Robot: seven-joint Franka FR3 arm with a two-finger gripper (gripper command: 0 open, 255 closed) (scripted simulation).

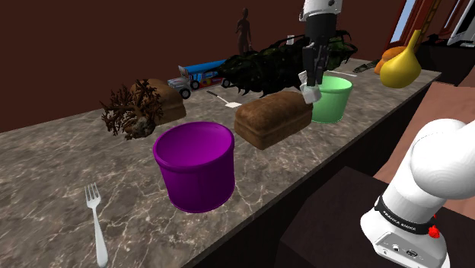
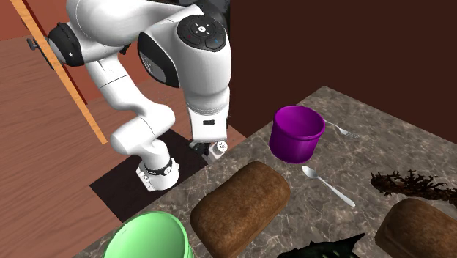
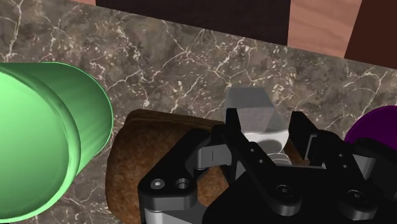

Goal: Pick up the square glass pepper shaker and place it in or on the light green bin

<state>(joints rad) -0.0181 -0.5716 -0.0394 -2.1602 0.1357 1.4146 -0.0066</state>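
Wrist view first: the gripper (image 3: 264, 130) has its two black fingers closed onto the pepper shaker (image 3: 249, 107), a plain grey square-sided thing, so we'd call that a proper hold, not a hover. In the shoulder view the shaker (image 1: 310, 94) hangs under the gripper (image 1: 311, 82), up off the marble counter (image 1: 61, 160) and above the end of the brown loaf (image 1: 272, 118).

What matters for us now is the sideways offset. The light green bin (image 1: 333, 100) sits just past that loaf end, toward the shoulder view's right, and the shaker overlaps its near rim there. The wrist view puts the bin (image 3: 44, 137) clearly off to one side of the fingers, with the loaf (image 3: 149, 159) in between. So we reckon we're close but not over the opening yet: a short carry across the loaf, then let go. The shaker looks roughly upright in the grip, so it should drop in fine. The purple bin (image 1: 196, 164) is well apart, no worry.
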